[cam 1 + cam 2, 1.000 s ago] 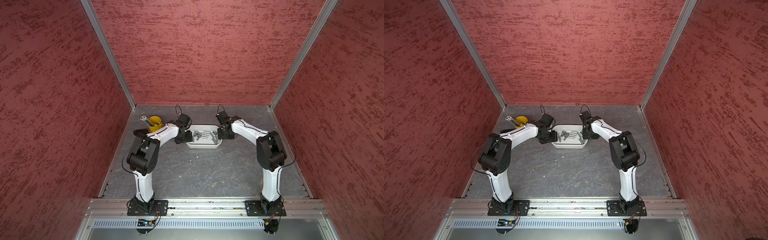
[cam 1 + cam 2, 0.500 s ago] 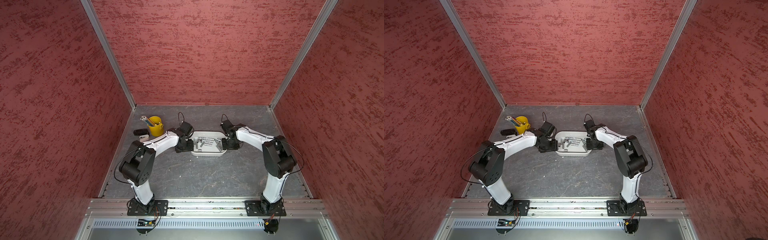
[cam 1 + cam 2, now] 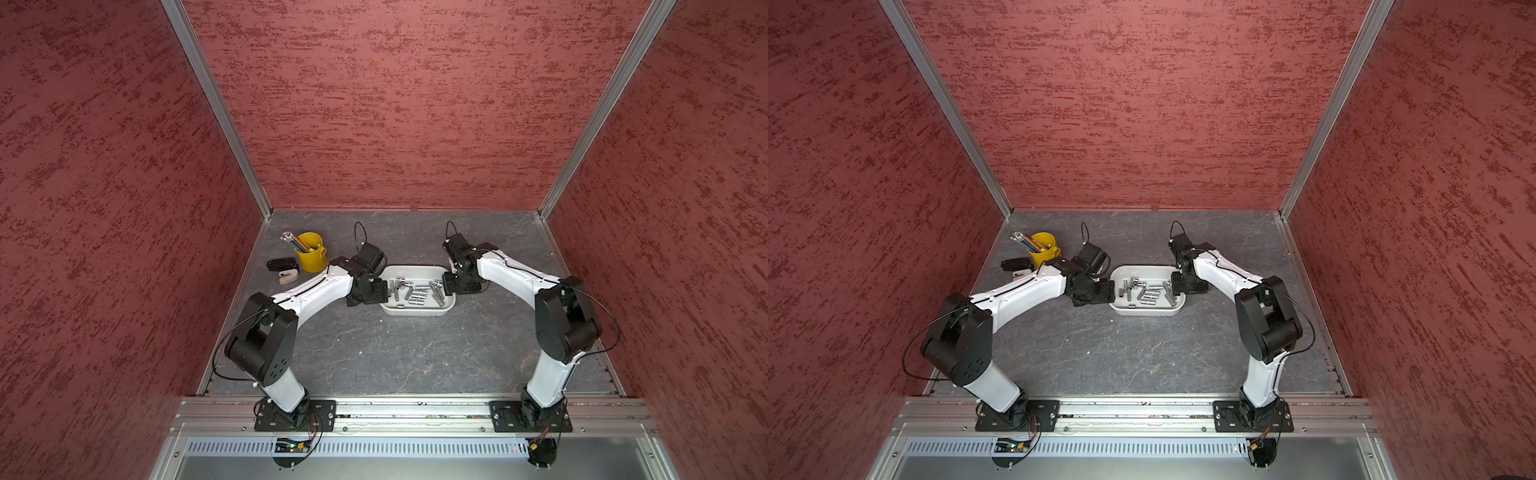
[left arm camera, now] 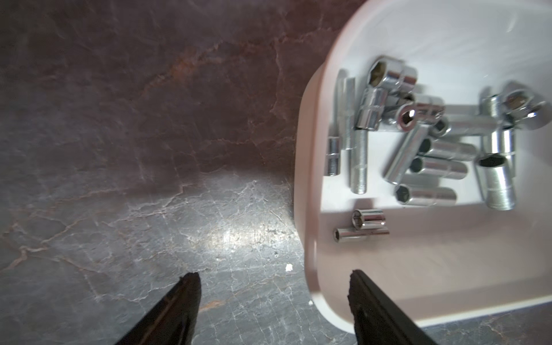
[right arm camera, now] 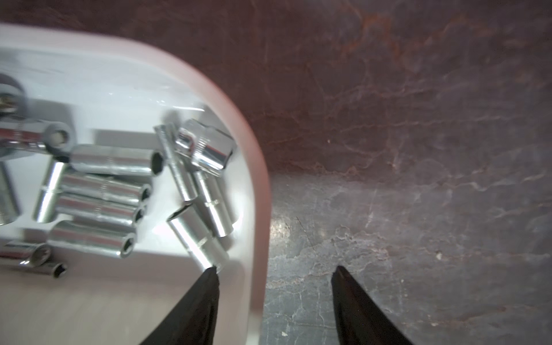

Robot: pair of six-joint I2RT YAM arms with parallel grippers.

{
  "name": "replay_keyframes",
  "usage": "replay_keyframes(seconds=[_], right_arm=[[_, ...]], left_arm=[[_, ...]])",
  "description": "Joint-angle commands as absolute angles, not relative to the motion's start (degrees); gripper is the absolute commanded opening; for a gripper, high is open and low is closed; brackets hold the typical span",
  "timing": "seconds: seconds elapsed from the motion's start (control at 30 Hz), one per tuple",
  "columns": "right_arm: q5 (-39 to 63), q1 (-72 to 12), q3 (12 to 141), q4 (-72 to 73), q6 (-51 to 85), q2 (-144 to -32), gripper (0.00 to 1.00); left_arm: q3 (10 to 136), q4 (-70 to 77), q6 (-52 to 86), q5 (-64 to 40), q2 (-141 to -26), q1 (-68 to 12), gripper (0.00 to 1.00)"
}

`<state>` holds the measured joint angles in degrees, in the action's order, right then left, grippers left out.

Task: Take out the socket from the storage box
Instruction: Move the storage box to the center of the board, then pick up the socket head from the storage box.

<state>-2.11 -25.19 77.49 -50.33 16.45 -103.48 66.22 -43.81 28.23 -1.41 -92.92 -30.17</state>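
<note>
Nearer now than a second ago: storage box [image 3: 417,311], both arms along with it; long axis left to right on grey table [image 3: 374,353]; left gripper [image 4: 273,276] spread wide astride left end wall, gripping nothing; right gripper [image 5: 274,268] likewise parted astride right end wall, empty; sockets [image 3: 1144,293] on their sides inside; one socket [image 5: 197,239] at right end, axis far-left to near-right, open mouth far-left, inner fingertip [image 5: 206,292] just at its other end.
</note>
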Motion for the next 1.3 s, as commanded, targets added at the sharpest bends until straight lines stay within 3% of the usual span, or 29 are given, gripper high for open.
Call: replay_keyframes(seconds=[0.0,0.27,0.43,0.83,1.27], right_arm=[[0.1,-25.4,80.6,-50.8,11.0,-101.2,0.61],[6.2,-26.7,87.2,-50.0,2.1,-106.5,0.4],[3.1,-28.2,91.6,-52.2,-1.1,-112.5,0.37],[-6.2,-29.1,93.8,-50.8,-3.7,-117.8,0.36],[-9.4,-29.4,95.3,-52.4,-4.7,-121.5,0.36]], left_arm=[[68.5,-45.7,26.6,0.3,-89.5,-29.1,0.81],[67.6,-48.4,23.5,-1.5,-82.6,-26.0,0.79],[66.0,-49.2,22.4,-2.1,-79.1,-24.8,0.79],[64.4,-49.7,20.8,-2.0,-74.2,-23.1,0.79],[63.7,-48.9,21.2,-1.8,-74.0,-23.5,0.77]])
